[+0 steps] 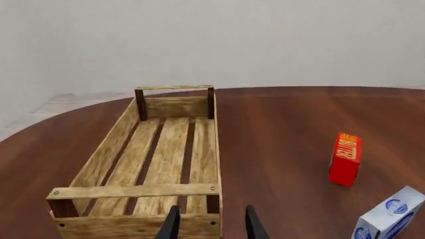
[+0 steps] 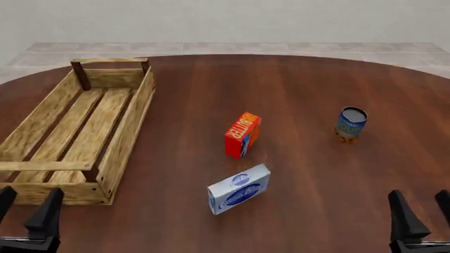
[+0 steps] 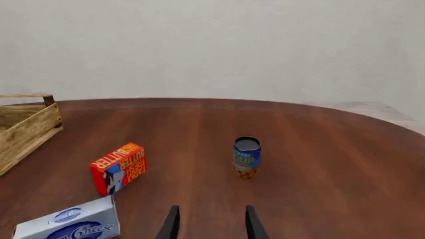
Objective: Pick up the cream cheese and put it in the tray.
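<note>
The cream cheese (image 2: 239, 188) is a pale silvery-white box with blue oval logos, standing on its edge on the table's near middle; it also shows in the left wrist view (image 1: 390, 215) and the right wrist view (image 3: 69, 223). The tray (image 2: 126, 121), an open wooden slat crate with bar handles, sits at the left (image 1: 106, 152) (image 3: 27, 127). My left gripper (image 2: 28, 213) is open at the near left, just before the tray's near end (image 1: 211, 224). At the near right my right gripper (image 2: 422, 216) (image 3: 209, 224) is open and holds nothing.
A red-orange butter box (image 2: 243, 134) stands on edge just behind the cream cheese (image 1: 345, 158) (image 3: 118, 168). A small blue can (image 2: 350, 124) stands at the right middle (image 3: 246, 157). The round brown table (image 2: 295, 84) ends at a curved far edge.
</note>
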Controlling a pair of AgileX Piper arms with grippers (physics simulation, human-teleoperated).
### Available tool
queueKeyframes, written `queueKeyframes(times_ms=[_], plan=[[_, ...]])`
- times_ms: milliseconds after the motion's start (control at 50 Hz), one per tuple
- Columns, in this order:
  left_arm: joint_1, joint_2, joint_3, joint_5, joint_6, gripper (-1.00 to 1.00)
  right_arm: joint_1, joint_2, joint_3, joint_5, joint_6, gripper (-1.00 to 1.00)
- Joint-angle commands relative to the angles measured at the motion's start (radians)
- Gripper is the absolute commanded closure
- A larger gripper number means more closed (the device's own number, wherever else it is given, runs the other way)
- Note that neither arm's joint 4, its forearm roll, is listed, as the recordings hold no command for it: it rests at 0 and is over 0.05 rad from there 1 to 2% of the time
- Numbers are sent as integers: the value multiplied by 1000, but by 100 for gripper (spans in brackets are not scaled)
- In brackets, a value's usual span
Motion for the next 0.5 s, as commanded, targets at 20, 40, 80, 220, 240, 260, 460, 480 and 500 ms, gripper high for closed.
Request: queueKeyframes(times_ms=[20, 40, 80, 220, 240, 260, 460, 480, 500], plan=[[-11, -49, 44, -22, -37, -100, -4, 0, -12, 2, 4, -100], [-22, -52, 50, -26, -19, -100, -3, 0, -14, 5, 3, -100], [-16, -49, 54, -31, -29, -100, 3, 0, -16, 11, -5, -100], [-16, -49, 50, -25, -43, -100, 9, 1, -33, 20, 9, -100], [-16, -49, 50, -25, -43, -100, 9, 1, -34, 20, 9, -100], [-13, -48, 47, -21, -49, -100, 7, 1, -35, 21, 5, -100], [-30, -47, -5, 30, -125, -100, 12, 1, -35, 19, 14, -100], [-19, -53, -20, 44, -175, -100, 14, 1, -35, 17, 10, -100], [-18, -47, -43, 55, -130, -100, 17, 1, -34, 15, 7, -100]])
